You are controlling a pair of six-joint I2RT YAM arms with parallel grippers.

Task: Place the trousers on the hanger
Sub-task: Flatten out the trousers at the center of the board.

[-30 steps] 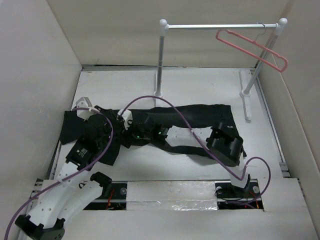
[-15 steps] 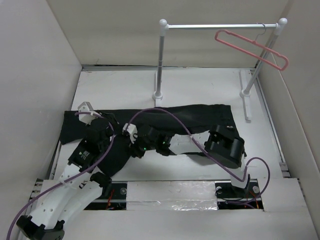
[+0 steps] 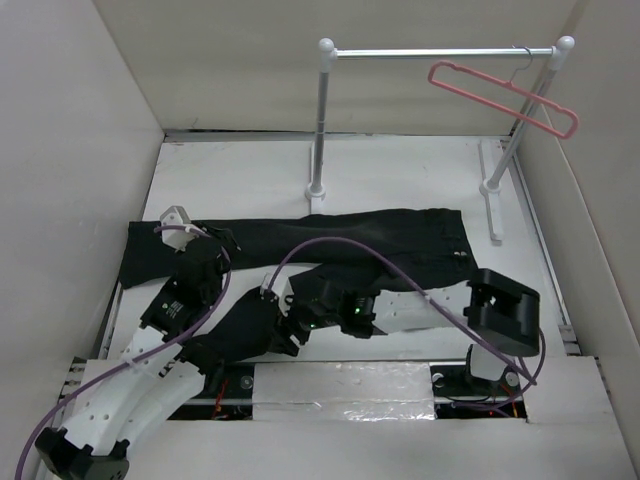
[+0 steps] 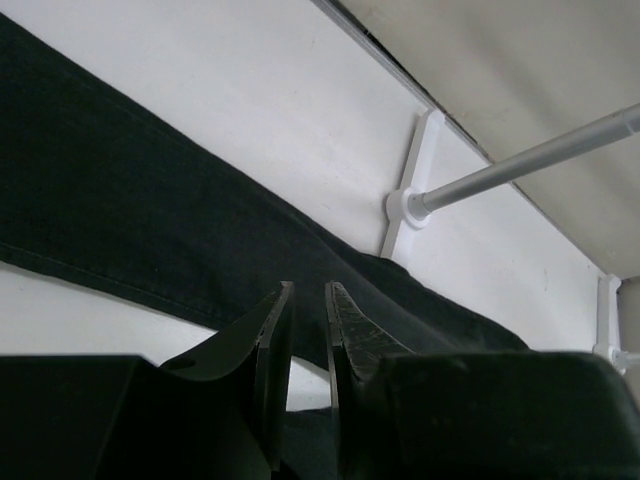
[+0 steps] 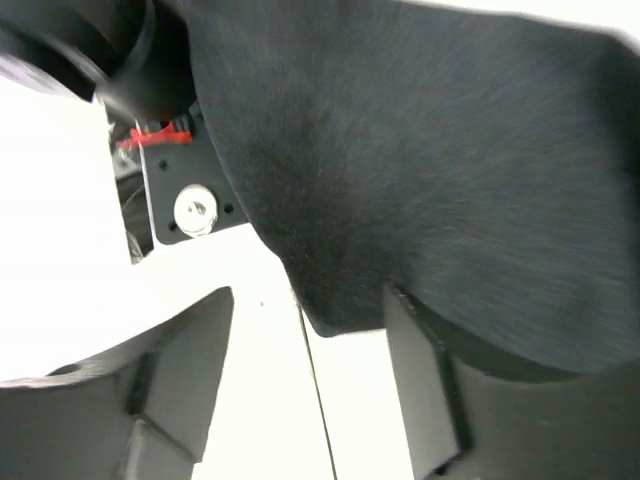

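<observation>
Cataloguing claws, trousers, hanger and rail

Item 1, right claw (image 5: 305, 305): fingers well apart. A rounded fold of black cloth dips between the fingertips from above, and neither pad presses on it. Seen from overhead, this claw sits low near the front edge of the bench (image 3: 400, 170), at the end of the trouser leg that lies closest to the arm bases.

Item 2, left claw (image 4: 305, 292): fingers nearly together, with only a thin slit between them. Whether any cloth is caught lower in the slit cannot be told. It stands over the far trouser leg on the left side of the bench, facing the rail (image 3: 440, 52).

Item 3, trousers (image 3: 380, 228): black, lying on the bench, not on the hanger (image 3: 437, 72). One leg runs straight across from the left side to the waist at the right. The other bends away toward the near edge, under the right arm.

Item 4, purple cable (image 3: 330, 245): arches over the trousers along the right arm.

Item 5, rail: white, on two posts, standing at the far side of the bench.

Item 6, hanger: pink, hooked on the right end of the rail, hanging tilted, well apart from the trousers and both claws.
</observation>
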